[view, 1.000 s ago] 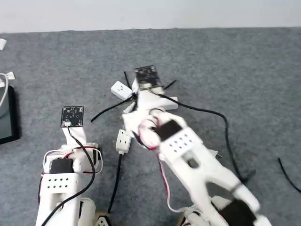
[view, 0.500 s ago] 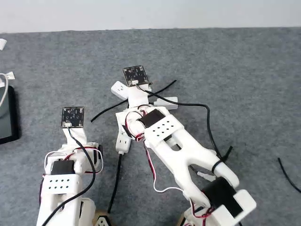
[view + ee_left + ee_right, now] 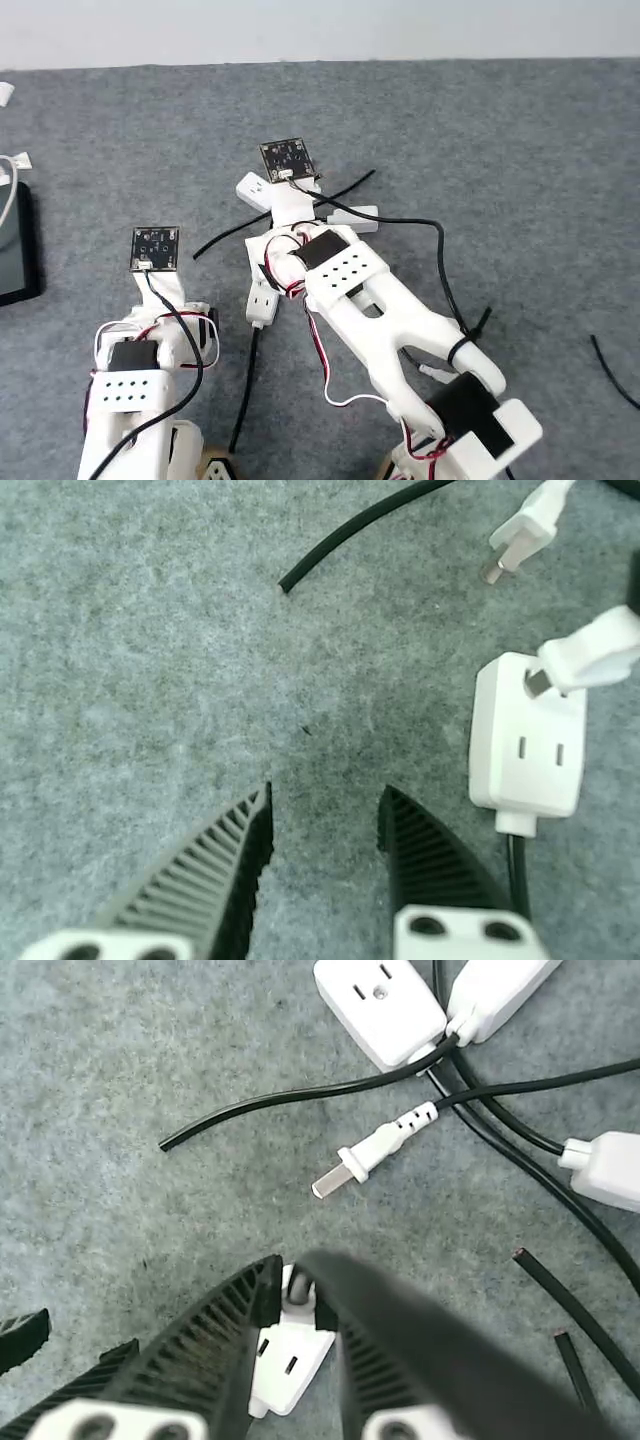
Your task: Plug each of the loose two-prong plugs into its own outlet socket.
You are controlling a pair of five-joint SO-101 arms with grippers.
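My right gripper (image 3: 300, 1272) is shut on a white two-prong plug (image 3: 298, 1292), holding it at the end of a white outlet block (image 3: 288, 1356). The left wrist view shows that plug (image 3: 592, 652) tilted, with a prong touching the block's (image 3: 526, 736) edge beside its free slots. In the high view the block (image 3: 262, 300) lies mid-table, its black cable running toward the front. A second white outlet (image 3: 380, 998) lies farther back. A loose white plug (image 3: 376, 1146) lies between them on the grey carpet. My left gripper (image 3: 325, 820) is open over bare carpet, left of the block.
Black cables (image 3: 440, 255) cross the carpet around the back outlet (image 3: 256, 190). More white outlets (image 3: 604, 1166) lie by it. A cut cable end (image 3: 286, 584) lies ahead of the left gripper. A dark tablet (image 3: 14, 245) sits at the table's left edge.
The right arm has swung left and settled over the near outlet block, then stayed almost still in the last half second. The left arm has not moved.
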